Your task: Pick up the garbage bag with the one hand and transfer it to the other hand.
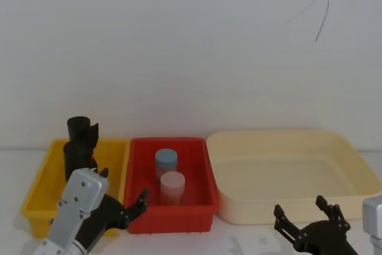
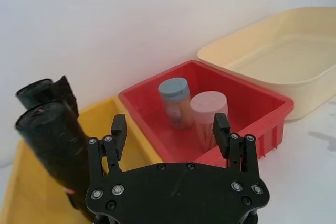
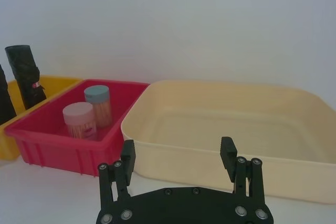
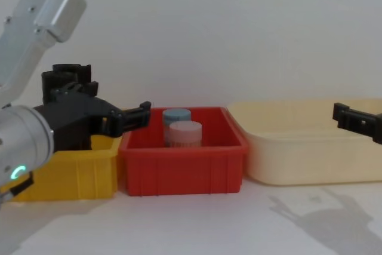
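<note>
At the left end of the white table (image 4: 197,225), the garbage bag (image 2: 50,145) stands upright in a yellow bin (image 1: 42,189). It is a tight, matte-black, crinkled plastic roll that rises well above the bin's rim. Two such rolls are present: the second roll (image 2: 44,90) stands just behind the first, and a small red mark (image 3: 35,85) shows on one of them in the right wrist view. Three bins sit side by side: the yellow bin, a red bin (image 1: 173,219) in the middle, and a larger cream tub (image 1: 286,210) on the right. Two jars stand upright in the red bin, a blue-lidded jar (image 1: 166,160) behind and a pink-lidded jar (image 1: 172,186) in front, close together. At the near right corner of the yellow bin hovers the left gripper (image 2: 169,129), its fingers spread wide and holding nothing, with one finger close beside the garbage bag; whether they touch cannot be told. The yellow bin's wall encloses the foot of both rolls, and the red bin adjoins it on the right. Low before the cream tub hangs the right gripper (image 3: 177,148), likewise spread wide, well apart from the rolls.
</note>
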